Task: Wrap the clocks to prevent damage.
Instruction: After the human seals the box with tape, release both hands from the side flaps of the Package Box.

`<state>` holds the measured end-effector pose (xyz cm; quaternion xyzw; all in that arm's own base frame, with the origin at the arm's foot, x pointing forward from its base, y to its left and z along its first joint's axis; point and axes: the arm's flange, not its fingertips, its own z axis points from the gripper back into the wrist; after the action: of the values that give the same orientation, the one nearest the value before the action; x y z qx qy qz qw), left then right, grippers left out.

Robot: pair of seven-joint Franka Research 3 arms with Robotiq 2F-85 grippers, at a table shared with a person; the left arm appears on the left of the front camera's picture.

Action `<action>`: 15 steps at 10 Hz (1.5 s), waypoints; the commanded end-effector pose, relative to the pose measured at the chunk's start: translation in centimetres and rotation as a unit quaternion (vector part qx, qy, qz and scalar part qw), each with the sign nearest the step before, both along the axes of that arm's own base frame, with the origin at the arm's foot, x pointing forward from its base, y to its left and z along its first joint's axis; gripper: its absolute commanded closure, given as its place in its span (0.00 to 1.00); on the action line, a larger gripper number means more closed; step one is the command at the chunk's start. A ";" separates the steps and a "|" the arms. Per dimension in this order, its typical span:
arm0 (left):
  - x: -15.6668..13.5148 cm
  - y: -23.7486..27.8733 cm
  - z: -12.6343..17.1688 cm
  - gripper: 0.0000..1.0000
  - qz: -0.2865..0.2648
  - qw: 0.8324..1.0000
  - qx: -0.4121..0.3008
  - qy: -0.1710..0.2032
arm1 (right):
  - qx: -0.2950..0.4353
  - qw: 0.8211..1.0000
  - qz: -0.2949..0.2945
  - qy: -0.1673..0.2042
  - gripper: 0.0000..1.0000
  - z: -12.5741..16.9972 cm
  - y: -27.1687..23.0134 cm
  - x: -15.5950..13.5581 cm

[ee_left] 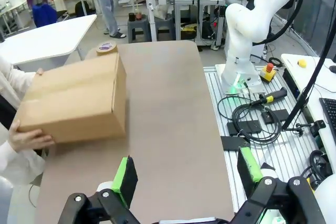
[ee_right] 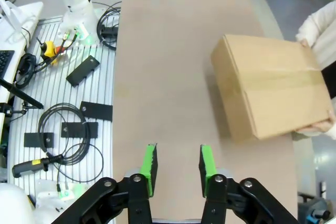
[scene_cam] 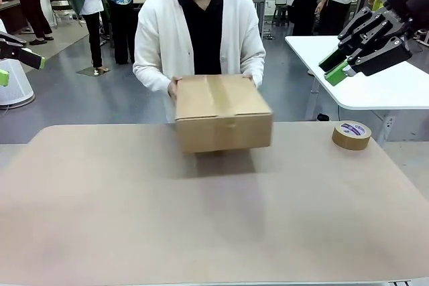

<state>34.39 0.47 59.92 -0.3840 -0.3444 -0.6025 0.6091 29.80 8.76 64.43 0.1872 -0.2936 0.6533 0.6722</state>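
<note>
At the far middle of the table (scene_cam: 100, 219), a closed cardboard box (scene_cam: 223, 113) sits at or just above the surface, held at its left and right ends by the person's hands (ee_left: 26, 137). Its edges are smeared in the front view, so whether it rests fully on the table cannot be told. Its flaps are shut, and no clock can be seen; whatever the task wraps is presumably inside, which is a guess only.

From the robot's side the box lies straight ahead, across bare tabletop, with both arms held back and high. The right gripper (scene_cam: 342, 68) hangs above the table's right far corner, fingers pointing down-left toward the box, its green pads (ee_right: 151, 167) a moderate gap apart and holding nothing. The left gripper (ee_left: 186, 174) hangs at the table's left end, spread wide and empty; in the front view little more than one finger (scene_cam: 27, 57) shows at the left border. The box's long axis runs left to right across the table, its broad face toward the robot. Judging by the front view, the right gripper is the nearer.

A roll of brown tape (scene_cam: 351, 134) lies flat on the table to the right of the box, well apart from it and almost under the right gripper.
</note>
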 end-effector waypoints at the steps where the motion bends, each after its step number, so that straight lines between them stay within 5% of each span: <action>1: 0.5 0.2 1.4 0.00 0.061 0.994 0.091 -0.023 | -0.008 1.000 -0.019 -0.007 0.00 0.9 -1.6 -0.1; 9: -0.7 3.8 2.1 0.00 0.092 0.989 0.115 0.020 | -0.031 0.998 -0.048 0.002 0.00 1.3 -6.1 -0.5; 10: -1.5 3.3 2.4 0.00 0.099 0.987 0.127 -0.001 | -0.058 0.991 -0.121 -0.006 0.00 1.4 -6.0 -0.7; 11: -0.3 3.8 1.2 0.00 0.087 0.990 0.115 0.010 | -0.012 0.999 -0.042 -0.002 0.00 1.6 -5.9 0.0; 13: -0.7 3.8 1.7 0.00 0.089 0.989 0.114 0.003 | -0.028 0.998 -0.064 -0.006 0.00 1.8 -6.2 -0.1; 15: 1.4 7.8 0.5 0.00 0.018 0.999 -0.031 0.026 | 0.171 0.983 0.015 0.061 0.00 0.9 -11.8 2.7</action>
<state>34.16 5.78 60.78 -0.3407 -0.3330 -0.5761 0.6642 30.58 0.35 65.57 0.2337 -0.3299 0.6089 0.6825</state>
